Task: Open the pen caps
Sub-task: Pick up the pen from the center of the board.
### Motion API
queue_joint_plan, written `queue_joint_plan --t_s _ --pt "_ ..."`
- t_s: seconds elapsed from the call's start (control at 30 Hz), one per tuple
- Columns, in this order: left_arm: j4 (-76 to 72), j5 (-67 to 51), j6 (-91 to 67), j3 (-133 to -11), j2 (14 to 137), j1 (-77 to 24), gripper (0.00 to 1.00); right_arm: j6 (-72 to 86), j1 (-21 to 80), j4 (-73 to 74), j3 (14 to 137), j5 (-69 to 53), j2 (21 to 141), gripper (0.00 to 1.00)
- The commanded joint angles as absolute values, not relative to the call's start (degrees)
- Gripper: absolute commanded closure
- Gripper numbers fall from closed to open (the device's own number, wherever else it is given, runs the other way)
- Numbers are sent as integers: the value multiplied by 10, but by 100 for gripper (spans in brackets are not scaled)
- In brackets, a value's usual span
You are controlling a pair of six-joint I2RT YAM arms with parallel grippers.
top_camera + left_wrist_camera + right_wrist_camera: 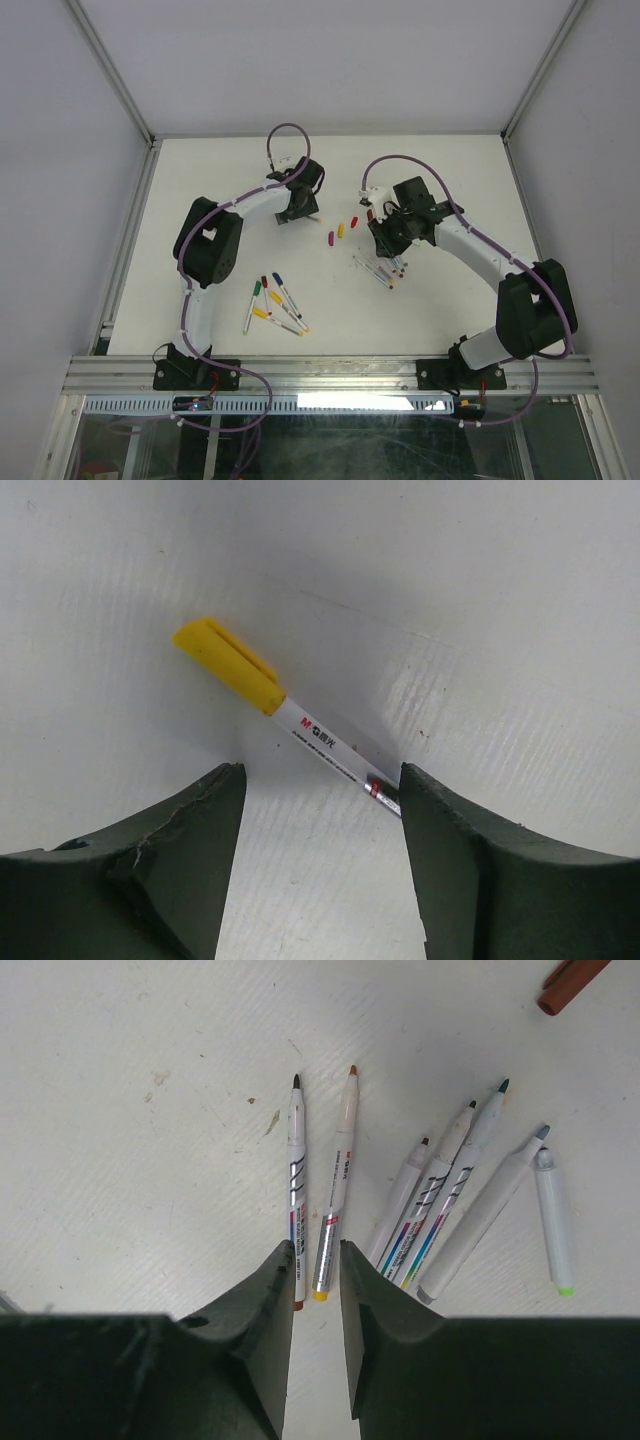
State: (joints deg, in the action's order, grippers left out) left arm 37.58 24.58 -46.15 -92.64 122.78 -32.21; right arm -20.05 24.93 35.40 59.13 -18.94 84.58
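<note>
Capped pens (275,300): loose cluster, front left, apparently awaiting work. Left claw (320,775): spread wide, empty, poised at the tail of a pen (325,742) with its yellow cap (228,665) on, likely lining up a grip on the barrel. Loose caps (340,230): mid-table, apart from the pens. Right claw (315,1250): narrow, gripping nothing, above uncapped pens (440,1190) laid together.

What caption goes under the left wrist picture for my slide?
Open left jaws frame a pen, its yellow cap on, lying on the white table.
</note>
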Motion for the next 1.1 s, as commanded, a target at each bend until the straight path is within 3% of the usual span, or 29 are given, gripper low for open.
queue_joint_plan --t_s 0.0,0.23,0.47,0.53,0.7,0.87,1.0,1.07 --pt "371 250 -435 -944 1226 -322 38 -207 246 333 591 -201 824 73" --pt "371 263 -417 -923 1205 -321 52 -208 246 332 592 -202 822 73" --pt "361 272 -378 -884 1180 -322 59 -208 246 334 591 -203 822 73" --pt "358 285 -374 -874 1173 -322 78 -208 246 334 592 -203 821 73" --pt "356 300 -369 -860 1157 -322 86 -208 247 334 592 -203 821 73" --pt "347 283 -353 -849 1147 -322 81 -208 246 334 592 -204 820 73" --pt "342 282 -348 -837 1139 -321 56 -208 246 333 592 -205 819 73" --pt "338 284 -348 -829 1134 -321 51 -207 246 334 592 -206 818 73"
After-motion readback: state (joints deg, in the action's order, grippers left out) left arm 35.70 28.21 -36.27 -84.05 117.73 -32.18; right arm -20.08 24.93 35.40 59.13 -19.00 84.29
